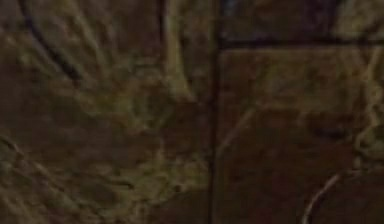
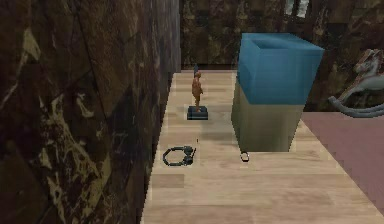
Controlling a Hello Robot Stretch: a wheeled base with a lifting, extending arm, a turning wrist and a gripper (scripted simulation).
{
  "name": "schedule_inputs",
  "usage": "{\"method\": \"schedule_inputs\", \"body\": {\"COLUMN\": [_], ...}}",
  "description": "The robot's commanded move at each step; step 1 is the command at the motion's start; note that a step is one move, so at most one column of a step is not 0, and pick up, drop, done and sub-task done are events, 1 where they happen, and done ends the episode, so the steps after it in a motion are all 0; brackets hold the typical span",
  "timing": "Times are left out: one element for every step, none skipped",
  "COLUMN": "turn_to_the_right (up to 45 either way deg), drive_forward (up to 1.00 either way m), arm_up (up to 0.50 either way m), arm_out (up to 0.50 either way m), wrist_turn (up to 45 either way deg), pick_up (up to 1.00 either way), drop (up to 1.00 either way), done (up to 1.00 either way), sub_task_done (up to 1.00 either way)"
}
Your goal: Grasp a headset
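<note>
Lying flat on the pale wood tabletop (image 2: 220, 195), the headset (image 2: 180, 155) is a small dark loop with a thin dark line at its right side. It sits in the arm side view's lower middle, just beside the dark marbled wall (image 2: 80, 100) on the left. Whether the tool's fingers are apart, together or on anything cannot be told, nor how the headset lies relative to the tool.

Farther along the same wall, well apart from the headset, a brown statuette (image 2: 197, 90) stands upright on a small dark base (image 2: 197, 114). To its right stands a tall box (image 2: 275, 90), blue in its upper part and tan below. It stands on the tabletop, and what is in it cannot be made out. A small dark thing (image 2: 245, 156) lies on the tabletop near the box's near left corner, too small to name. The headset lies to the left of this thing, with bare tabletop between them.

On the right, the wood gives way to a reddish-brown floor below. Beyond it, at the right edge, a pale grey curved shape (image 2: 360, 95) rises against the dark far wall.

In the forward view a dark brown marbled surface (image 1: 110, 120) with pale veins stands close, crossed by a dark upright seam (image 1: 215, 130) and a dark level one near the top.
</note>
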Motion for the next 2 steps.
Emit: {"method": "schedule_inputs", "body": {"turn_to_the_right": [0.0,0.0], "drive_forward": [0.00,0.00], "arm_up": [0.24,0.00], "arm_out": [0.00,0.48], "wrist_turn": [0.0,0.0], "pick_up": [0.00,0.00], "drop": [0.00,0.00], "done": [0.00,0.00], "sub_task_done": [0.00,0.00]}}
